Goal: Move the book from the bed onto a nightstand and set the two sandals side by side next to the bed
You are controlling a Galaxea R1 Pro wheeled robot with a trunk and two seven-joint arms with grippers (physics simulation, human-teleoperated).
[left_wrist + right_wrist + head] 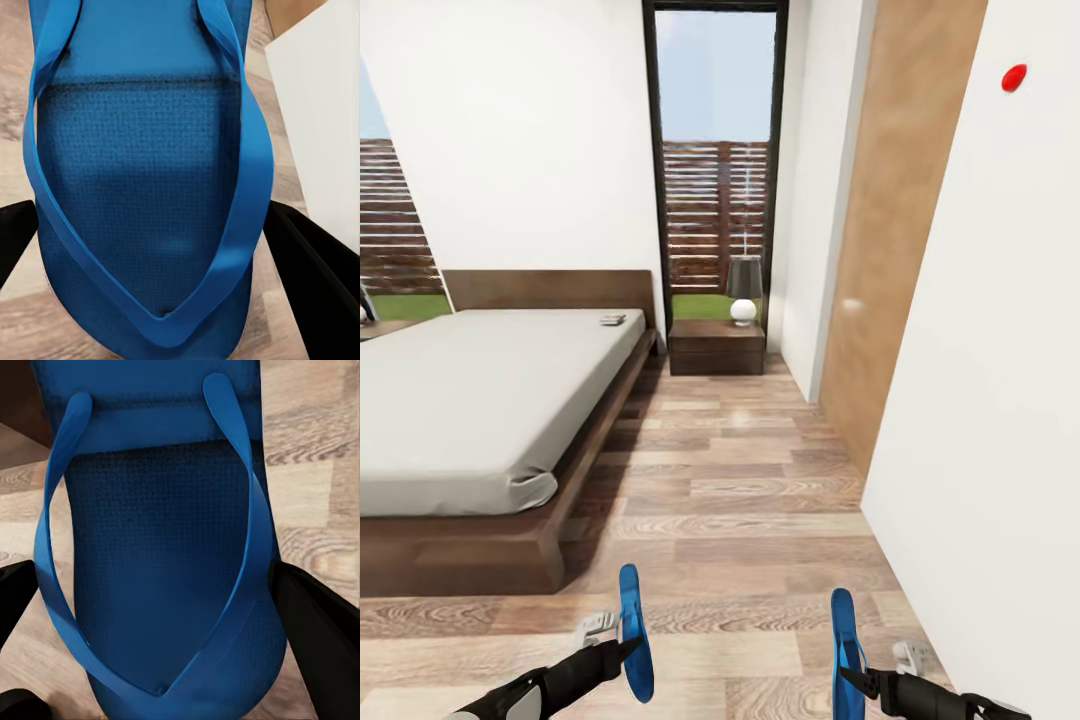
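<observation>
Nearest me, my left gripper (628, 645) is clamped on one flat bright blue sandal (635, 632), held on edge above the brown wood-plank floor (760, 480); my right gripper (852, 678) grips the second blue sandal (847, 652) the same way, beside the white wall (980, 400). Farther left stands the low dark-framed bed with its off-white mattress (470, 400). A small thin book (613, 320) lies near its headboard. Beyond, the dark reddish-brown nightstand (717, 348) carries a lamp (744, 290) before the tall window (717, 160).
</observation>
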